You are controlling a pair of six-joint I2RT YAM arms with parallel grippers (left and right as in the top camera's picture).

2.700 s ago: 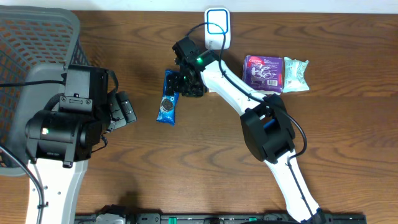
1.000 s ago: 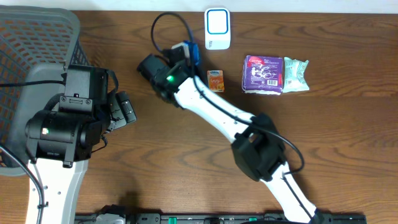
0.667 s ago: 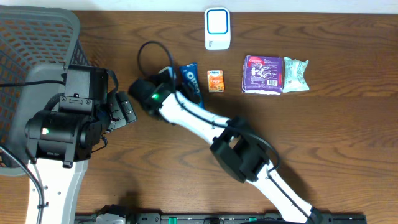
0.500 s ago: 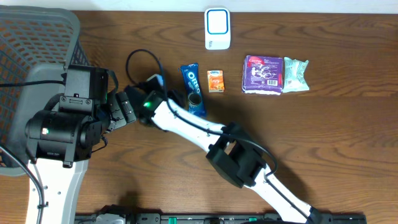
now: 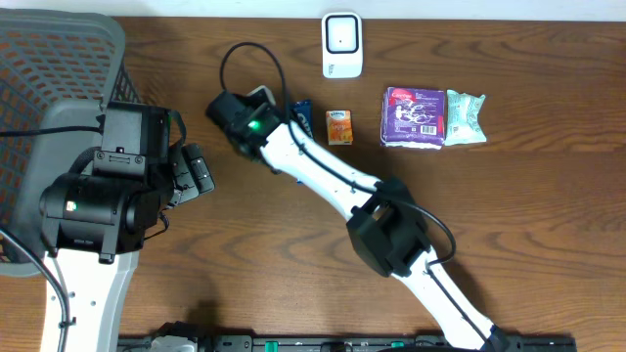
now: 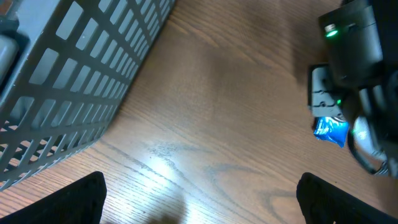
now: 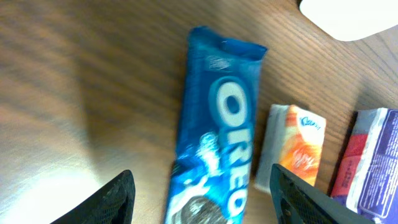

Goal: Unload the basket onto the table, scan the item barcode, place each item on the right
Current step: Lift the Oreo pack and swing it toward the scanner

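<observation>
While label-up, blue Oreo packet (image 7: 222, 124)

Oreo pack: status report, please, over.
Left end effector open, empty. Right end effector open above Oreo pack. Pack flat on table, label up, unheld. Small orange packet close beside it.

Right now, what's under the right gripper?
The blue cookie pack, flat on the table, with the right gripper open over it. From overhead the arm covers most of it. No barcode shows.
</observation>
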